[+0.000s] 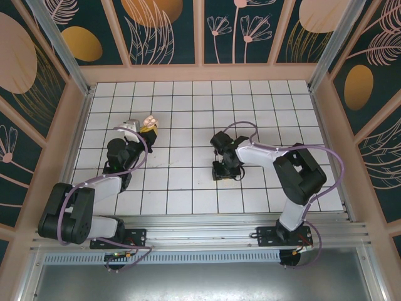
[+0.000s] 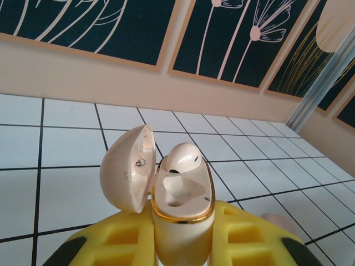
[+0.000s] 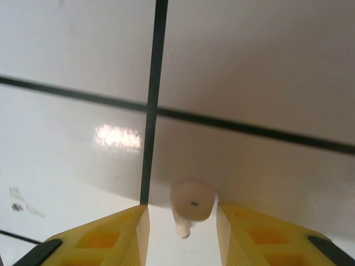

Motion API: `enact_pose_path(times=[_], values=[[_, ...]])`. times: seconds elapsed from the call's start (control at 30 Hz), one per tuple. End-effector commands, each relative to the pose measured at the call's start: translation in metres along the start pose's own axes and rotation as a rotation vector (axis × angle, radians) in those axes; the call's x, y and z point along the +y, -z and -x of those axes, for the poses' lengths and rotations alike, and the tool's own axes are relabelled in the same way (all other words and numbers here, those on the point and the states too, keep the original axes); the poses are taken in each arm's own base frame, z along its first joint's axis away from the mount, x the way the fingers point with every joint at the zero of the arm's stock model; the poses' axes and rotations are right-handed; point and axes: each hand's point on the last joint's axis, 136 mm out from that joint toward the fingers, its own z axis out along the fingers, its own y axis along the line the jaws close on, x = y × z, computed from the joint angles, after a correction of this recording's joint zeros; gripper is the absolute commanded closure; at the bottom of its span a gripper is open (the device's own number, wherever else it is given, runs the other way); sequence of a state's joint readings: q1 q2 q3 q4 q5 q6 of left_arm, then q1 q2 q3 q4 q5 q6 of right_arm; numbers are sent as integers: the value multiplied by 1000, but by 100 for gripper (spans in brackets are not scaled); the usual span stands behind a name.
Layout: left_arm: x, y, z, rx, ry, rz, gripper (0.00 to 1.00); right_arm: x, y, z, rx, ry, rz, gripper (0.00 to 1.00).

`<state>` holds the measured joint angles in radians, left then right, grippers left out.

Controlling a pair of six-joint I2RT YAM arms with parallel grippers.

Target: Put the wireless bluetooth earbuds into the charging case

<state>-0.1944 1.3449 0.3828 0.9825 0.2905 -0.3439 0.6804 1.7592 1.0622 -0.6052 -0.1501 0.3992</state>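
Observation:
My left gripper [image 1: 148,130] is shut on the charging case [image 2: 183,213], holding it upright above the table's left side. Its lid [image 2: 126,169] hangs open to the left. One of the earbuds [image 2: 184,158] sits in the case's far socket, and the near socket is bare. In the top view the case [image 1: 149,120] shows as a small pink shape at the gripper's tip. My right gripper [image 1: 225,173] points down at mid-table. Its yellow fingers [image 3: 133,227] stand apart around the other earbud [image 3: 192,201], which rests on the tile with a gap on its left side.
The white tiled table [image 1: 188,194] has black grid lines, and a line crossing [image 3: 152,111] lies just beyond the right gripper. Patterned wall panels [image 1: 200,31] close in the back and sides. A metal rail [image 1: 207,235] runs along the near edge.

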Motion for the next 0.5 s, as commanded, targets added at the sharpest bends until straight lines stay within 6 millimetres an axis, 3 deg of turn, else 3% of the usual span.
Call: enact_pose_path(times=[0.0, 0.17, 0.47], values=[[-6, 0, 18, -44, -35, -20, 81, 0, 3, 21, -67, -2, -10, 62], [-6, 0, 17, -40, -34, -19, 81, 9, 0, 21, -57, -4, 43, 62], [-6, 0, 18, -43, -34, -18, 81, 2, -1, 14, -21, -22, -15, 65]])
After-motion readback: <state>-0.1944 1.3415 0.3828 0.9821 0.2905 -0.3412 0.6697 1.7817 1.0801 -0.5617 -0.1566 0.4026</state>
